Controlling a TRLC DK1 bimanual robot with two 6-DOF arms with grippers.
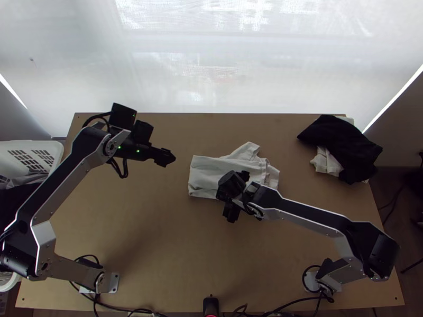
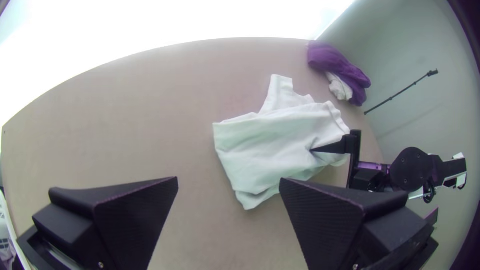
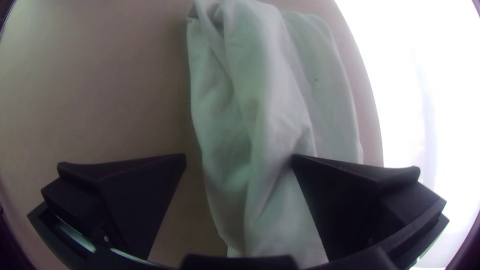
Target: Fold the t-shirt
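I have the white t-shirt [image 1: 206, 174] lying on the smooth, tan bench [image 1: 158, 227], folded into a rough oblong of soft, creased fabric, with a narrow flap [image 1: 246, 150] jutting from its far side. From my right wrist view, loose rounded ridges run along the cloth beside a flatter layer. My right gripper [image 1: 235, 195] is down at the shirt's near side, its flat black fingers spread wide; one fingertip touches the fabric, the other stands over bare bench — nothing is clamped. My left gripper [image 1: 172, 157] is above the bench, left of the shirt and apart from it, wide open and empty. Right of the shirt and farther back, a bunched dark garment [image 1: 341, 140] partly covers crumpled pale cloth [image 1: 328, 162]. Well left of the shirt stands a slotted white basket [image 1: 31, 143] — it has rumpled fabrics inside.
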